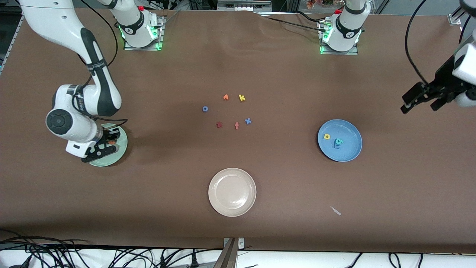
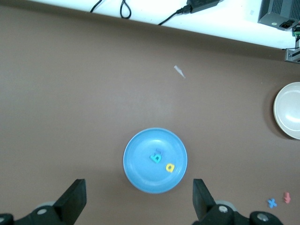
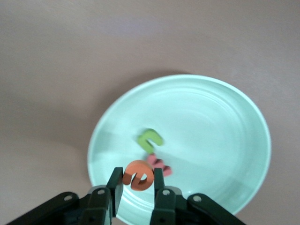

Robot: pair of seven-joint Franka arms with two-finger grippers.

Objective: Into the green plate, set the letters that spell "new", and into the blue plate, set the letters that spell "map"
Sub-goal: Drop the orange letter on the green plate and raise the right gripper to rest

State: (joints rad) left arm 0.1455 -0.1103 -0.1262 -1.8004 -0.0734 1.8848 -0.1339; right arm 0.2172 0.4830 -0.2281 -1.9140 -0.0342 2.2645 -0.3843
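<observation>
The pale green plate (image 1: 121, 152) (image 3: 211, 126) sits at the right arm's end of the table. In it lie the olive n (image 3: 150, 139) and the pinkish w (image 3: 159, 165). My right gripper (image 1: 108, 143) (image 3: 137, 180) hangs low over this plate, shut on the orange e (image 1: 111, 142) (image 3: 139, 175). The blue plate (image 1: 349, 149) (image 2: 140, 164) holds the yellow a (image 1: 327, 136) (image 2: 169, 167) and the teal p (image 1: 338, 141) (image 2: 155, 158), with the blue m (image 1: 336, 146) partly under the p. My left gripper (image 1: 418, 104) (image 2: 138, 197) waits high above the left arm's end of the table, open and holding nothing.
A beige plate (image 1: 232, 192) stands nearest the front camera. Mid-table lie loose letters: an orange one (image 1: 225, 97), yellow k (image 1: 242, 98), blue ring (image 1: 205, 109), dark red z (image 1: 219, 124), orange f (image 1: 236, 125), blue x (image 1: 247, 121). A white scrap (image 1: 335, 210) lies near the blue plate.
</observation>
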